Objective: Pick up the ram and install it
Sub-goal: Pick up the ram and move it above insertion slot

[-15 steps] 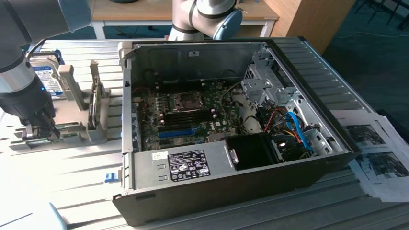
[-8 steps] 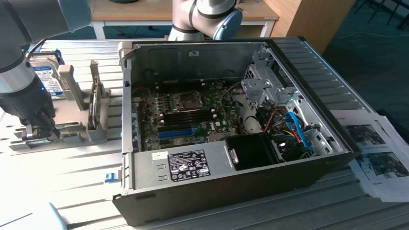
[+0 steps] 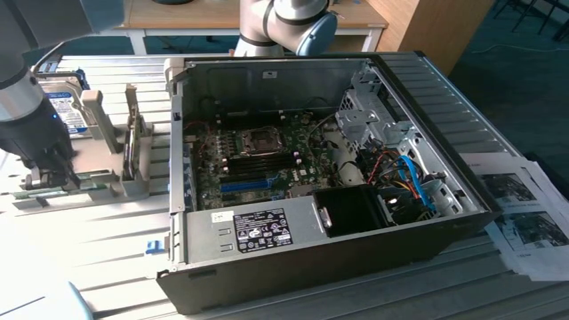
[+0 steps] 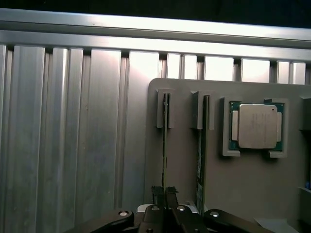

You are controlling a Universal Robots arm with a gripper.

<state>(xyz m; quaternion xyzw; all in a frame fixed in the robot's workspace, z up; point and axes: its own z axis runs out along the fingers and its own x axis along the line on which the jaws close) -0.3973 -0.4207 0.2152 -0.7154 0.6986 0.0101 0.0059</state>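
The ram (image 4: 164, 145) stands on its thin edge in a slot of the grey holder (image 4: 182, 155), and the hand (image 4: 164, 191) is down over it. Its two fingers (image 4: 157, 194) are drawn in close on either side of the board and seem to pinch it. A second green stick (image 4: 200, 145) sits in the neighbouring slot, and beyond that lies a square silver processor (image 4: 255, 125) in its own recess. The holder rests on the slatted metal bench (image 4: 73, 136). In the exterior view the hand (image 3: 46, 180) is at that view's left, near a hard drive (image 3: 66, 110), and the open computer case (image 3: 356, 253) lies to the right.
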